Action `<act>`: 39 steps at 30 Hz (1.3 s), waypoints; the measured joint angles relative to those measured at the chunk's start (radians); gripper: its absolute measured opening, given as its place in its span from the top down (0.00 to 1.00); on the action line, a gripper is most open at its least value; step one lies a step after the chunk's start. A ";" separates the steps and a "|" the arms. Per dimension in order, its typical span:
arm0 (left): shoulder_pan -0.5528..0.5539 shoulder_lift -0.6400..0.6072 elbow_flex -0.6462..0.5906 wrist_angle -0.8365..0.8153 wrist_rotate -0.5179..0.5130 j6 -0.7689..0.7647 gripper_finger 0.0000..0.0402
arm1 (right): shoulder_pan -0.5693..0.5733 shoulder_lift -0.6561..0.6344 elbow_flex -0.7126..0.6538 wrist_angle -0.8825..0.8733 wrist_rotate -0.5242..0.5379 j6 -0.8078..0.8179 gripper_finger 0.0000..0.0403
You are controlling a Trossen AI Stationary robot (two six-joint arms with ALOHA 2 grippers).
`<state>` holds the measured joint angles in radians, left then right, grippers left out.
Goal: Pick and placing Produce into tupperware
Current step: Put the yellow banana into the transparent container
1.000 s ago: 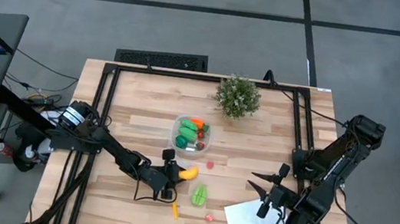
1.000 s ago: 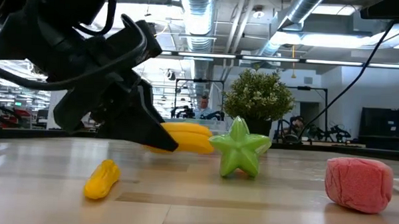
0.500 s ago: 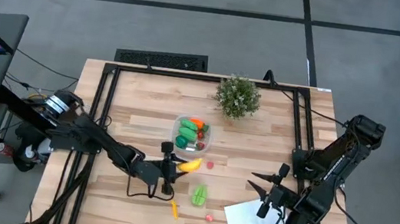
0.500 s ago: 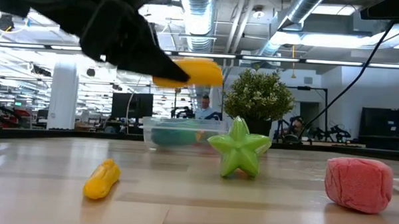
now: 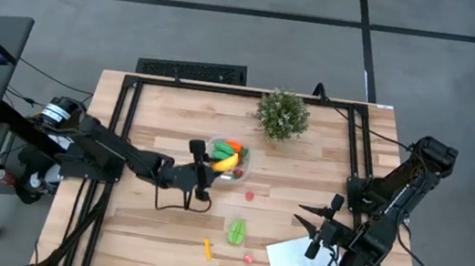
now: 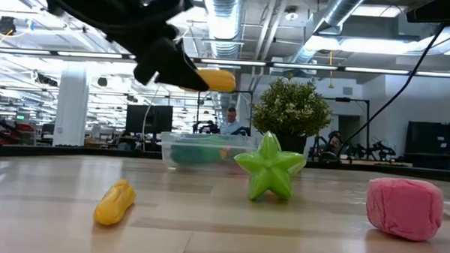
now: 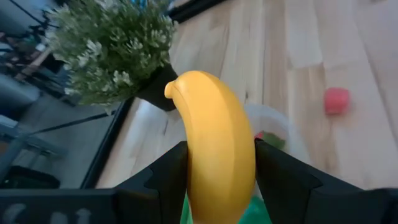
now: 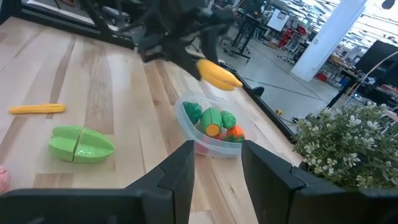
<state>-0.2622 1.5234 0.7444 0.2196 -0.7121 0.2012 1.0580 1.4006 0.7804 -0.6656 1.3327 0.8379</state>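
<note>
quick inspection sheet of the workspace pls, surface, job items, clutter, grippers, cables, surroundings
surface: light wooden table in a black frame.
job's things: clear tupperware already holds green and orange pieces; banana held above it; green star fruit, yellow piece and two pink pieces lie loose on the table.
clutter: potted plant; white sheet.
grippers: left gripper shut on the banana, over the tupperware; right gripper open, waiting above the table's right part.
cables: black cable loops below the left arm.
surroundings: grey floor; keyboard and mouse at left; open hall behind.
</note>
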 joint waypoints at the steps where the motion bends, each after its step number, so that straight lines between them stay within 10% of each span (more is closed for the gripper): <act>1: 0.024 0.000 0.000 0.000 0.028 0.014 0.59 | 0.000 0.000 0.000 0.000 0.000 0.000 0.69; 13: 0.305 0.000 0.000 -0.036 0.396 0.040 0.59 | 0.000 0.000 0.000 -0.006 0.000 0.001 0.69; 39: 0.404 0.000 0.000 -0.049 0.578 0.016 0.59 | 0.000 0.000 0.000 -0.007 0.001 0.002 0.69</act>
<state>0.1421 1.5234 0.7444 0.1703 -0.1345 0.2176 1.0576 1.4006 0.7803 -0.6728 1.3338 0.8394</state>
